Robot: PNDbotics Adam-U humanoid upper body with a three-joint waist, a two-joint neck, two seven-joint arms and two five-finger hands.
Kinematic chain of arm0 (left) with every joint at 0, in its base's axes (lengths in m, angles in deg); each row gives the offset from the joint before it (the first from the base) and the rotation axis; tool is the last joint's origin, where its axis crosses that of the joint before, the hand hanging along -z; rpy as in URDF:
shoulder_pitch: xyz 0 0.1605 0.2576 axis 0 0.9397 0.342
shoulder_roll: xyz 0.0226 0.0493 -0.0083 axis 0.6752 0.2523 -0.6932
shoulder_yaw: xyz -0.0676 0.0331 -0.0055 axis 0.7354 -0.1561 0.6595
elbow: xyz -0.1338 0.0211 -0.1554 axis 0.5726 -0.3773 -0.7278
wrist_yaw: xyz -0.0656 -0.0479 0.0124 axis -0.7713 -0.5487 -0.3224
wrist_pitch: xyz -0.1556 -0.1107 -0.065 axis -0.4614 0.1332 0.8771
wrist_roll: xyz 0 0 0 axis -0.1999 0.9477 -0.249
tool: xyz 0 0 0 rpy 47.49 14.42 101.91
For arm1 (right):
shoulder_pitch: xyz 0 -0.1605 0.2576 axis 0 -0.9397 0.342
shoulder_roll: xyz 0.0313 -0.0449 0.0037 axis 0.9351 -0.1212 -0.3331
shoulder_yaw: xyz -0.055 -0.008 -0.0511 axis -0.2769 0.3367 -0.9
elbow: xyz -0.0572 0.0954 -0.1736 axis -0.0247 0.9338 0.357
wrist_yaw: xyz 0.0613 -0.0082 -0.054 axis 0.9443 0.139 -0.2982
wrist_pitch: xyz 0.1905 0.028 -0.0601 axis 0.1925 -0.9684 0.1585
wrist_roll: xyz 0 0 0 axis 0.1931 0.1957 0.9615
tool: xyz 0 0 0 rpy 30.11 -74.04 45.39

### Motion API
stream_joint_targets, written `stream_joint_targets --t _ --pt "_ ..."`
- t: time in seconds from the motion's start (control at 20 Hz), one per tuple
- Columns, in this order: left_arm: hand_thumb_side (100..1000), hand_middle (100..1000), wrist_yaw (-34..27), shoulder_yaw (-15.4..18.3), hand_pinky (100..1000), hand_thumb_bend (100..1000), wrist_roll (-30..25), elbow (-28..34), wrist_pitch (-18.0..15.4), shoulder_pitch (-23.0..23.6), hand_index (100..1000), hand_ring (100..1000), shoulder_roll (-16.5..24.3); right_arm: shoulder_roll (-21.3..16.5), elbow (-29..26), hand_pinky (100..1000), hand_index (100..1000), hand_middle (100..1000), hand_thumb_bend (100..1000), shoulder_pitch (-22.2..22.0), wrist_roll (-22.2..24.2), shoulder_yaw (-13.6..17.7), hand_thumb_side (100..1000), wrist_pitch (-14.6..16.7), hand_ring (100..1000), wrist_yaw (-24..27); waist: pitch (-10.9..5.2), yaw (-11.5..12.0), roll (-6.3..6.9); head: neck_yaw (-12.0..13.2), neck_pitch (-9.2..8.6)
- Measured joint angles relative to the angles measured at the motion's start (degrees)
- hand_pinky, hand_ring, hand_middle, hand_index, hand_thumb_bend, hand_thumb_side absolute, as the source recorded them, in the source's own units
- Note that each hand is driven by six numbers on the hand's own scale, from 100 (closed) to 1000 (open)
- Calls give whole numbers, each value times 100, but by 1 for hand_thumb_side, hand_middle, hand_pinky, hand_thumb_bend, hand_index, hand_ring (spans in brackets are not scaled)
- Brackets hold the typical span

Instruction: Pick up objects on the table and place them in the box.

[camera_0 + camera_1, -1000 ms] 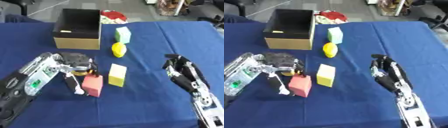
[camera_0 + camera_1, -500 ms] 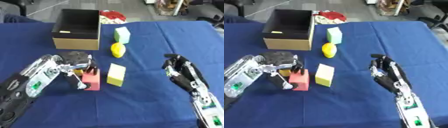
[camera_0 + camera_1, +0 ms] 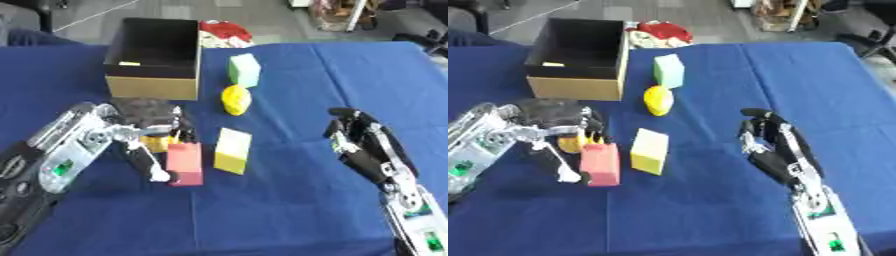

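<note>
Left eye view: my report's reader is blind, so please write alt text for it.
The left robot hand reaches over a pink block on a blue table, beside a yellow block. Farther back sit an open cardboard box, a yellow rounded object and a pale green block. The right robot hand hangs idle at right.

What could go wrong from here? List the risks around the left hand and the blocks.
The left hand works at the pink block with a small orange object wedged against it; closing could catch both. The yellow block stands close beside and could get knocked. The cardboard box has tall walls, so a low carry might hit them.
</note>
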Motion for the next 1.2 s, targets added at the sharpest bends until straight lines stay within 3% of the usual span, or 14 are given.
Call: stream_joint_targets --t 0.6,1.2 --pt "386 733 408 60 841 539 341 -321 282 -7 859 751 -211 1 0 695 770 507 100 -3 0 0 339 -1 569 0 0 0 0 -5 0" --pt "487 728 977 13 835 624 476 -1145 101 -6 863 744 -653 3 0 694 769 507 100 -3 0 -1 338 -1 569 4 0 -2 0 -8 0"
